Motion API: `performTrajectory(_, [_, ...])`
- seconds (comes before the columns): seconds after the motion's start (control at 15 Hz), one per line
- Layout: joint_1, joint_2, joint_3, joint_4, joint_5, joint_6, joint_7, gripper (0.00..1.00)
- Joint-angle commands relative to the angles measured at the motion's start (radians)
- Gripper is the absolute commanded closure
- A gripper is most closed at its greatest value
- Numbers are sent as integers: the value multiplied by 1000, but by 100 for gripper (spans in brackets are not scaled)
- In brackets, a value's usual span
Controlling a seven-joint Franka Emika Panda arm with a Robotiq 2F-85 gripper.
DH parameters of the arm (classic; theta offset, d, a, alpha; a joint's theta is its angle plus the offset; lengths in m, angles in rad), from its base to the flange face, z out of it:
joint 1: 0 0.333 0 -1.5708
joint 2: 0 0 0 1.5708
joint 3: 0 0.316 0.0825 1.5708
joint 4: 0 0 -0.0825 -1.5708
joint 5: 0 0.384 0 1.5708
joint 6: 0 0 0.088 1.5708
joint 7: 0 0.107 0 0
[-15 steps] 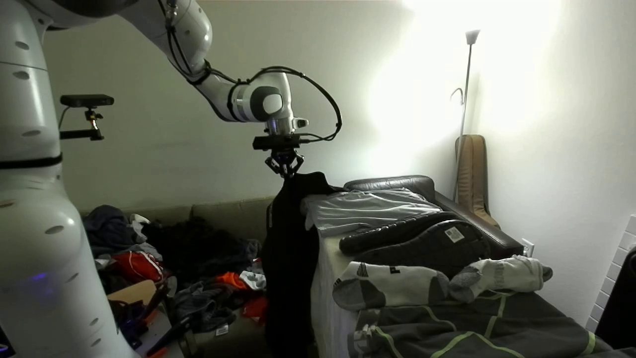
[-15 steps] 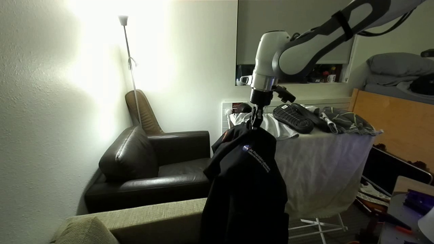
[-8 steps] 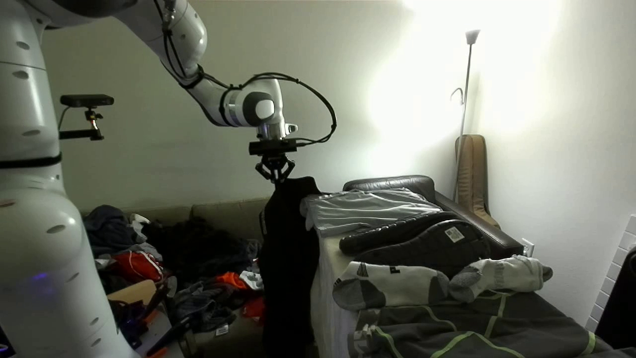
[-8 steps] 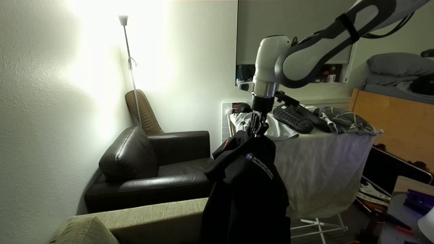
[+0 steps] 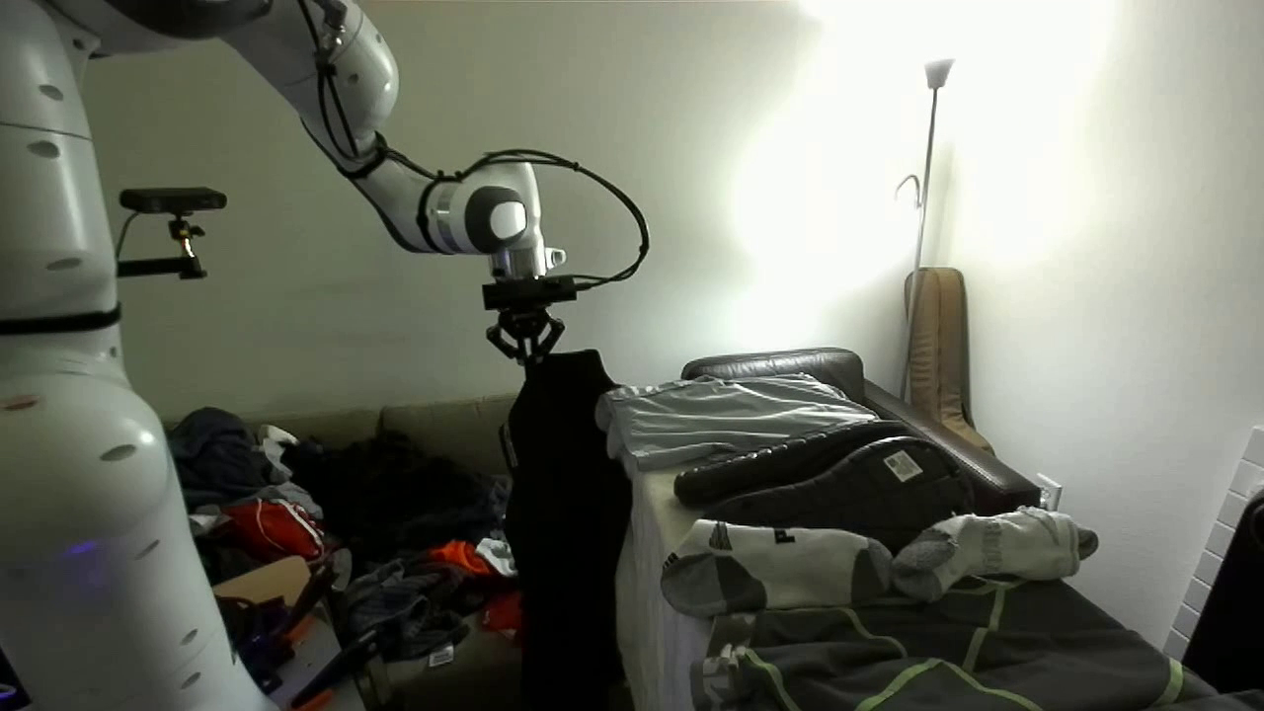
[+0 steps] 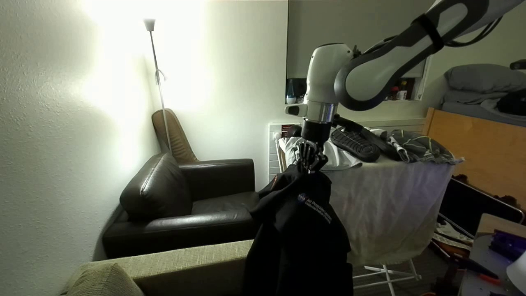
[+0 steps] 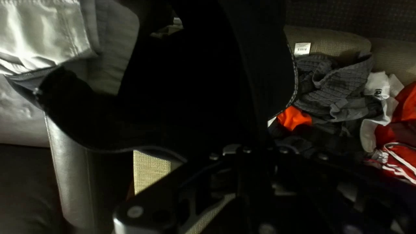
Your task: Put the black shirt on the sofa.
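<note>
We observe the gripper point(image 5: 528, 357) clamped on the black shirt point(image 5: 568, 513), its fingers together with a fold of the fabric pinched between the tips. In both exterior views the gripper points straight down and the shirt hangs limp beneath it, top edge gathered at the grip. In the wrist view, the black cloth runs up to the fingertips. White lettering and a round blue emblem show on the cloth in an exterior view.

We locate the shirt in the air alongside the long edge of the sheet-covered stand point(image 6: 382, 209); in an exterior view it appears between that edge and the heap of clothes point(image 5: 395, 494) on the sofa point(image 5: 444, 423). In an exterior view the shirt also passes in front of the sofa's armrest point(image 6: 181, 259). Its lower end runs out of frame or into shadow, and we cannot tell whether it touches the sofa.

On the stand, we identify a grey garment point(image 5: 731, 420) at the far corner, then black sandals point(image 5: 869, 494), white-and-grey socks point(image 5: 780, 568), and a dark garment with green seams point(image 5: 928, 652) at the near edge.

The heap, which includes dark, grey, red and orange pieces, lies on the sofa seat and up against the backrest. Beyond the armrest we note a dark leather armchair point(image 6: 218, 226), with a brown case point(image 6: 176, 139) and a floor lamp point(image 6: 149, 24) behind it.
</note>
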Motion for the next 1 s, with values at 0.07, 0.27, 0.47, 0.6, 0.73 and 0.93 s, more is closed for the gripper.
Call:
performTrajectory(0.07, [30, -32, 37, -21, 43, -6, -74, 98])
performTrajectory(0.27, [53, -20, 59, -3, 48, -4, -73, 98])
performTrajectory(0.47, [71, -15, 75, 15, 56, -3, -68, 98])
performTrajectory(0.6, [78, -17, 83, 23, 59, 1, -66, 98])
performTrajectory(0.73, [84, -17, 88, 32, 61, 3, -65, 98])
performTrajectory(0.93, [94, -18, 98, 39, 68, 26, -55, 98])
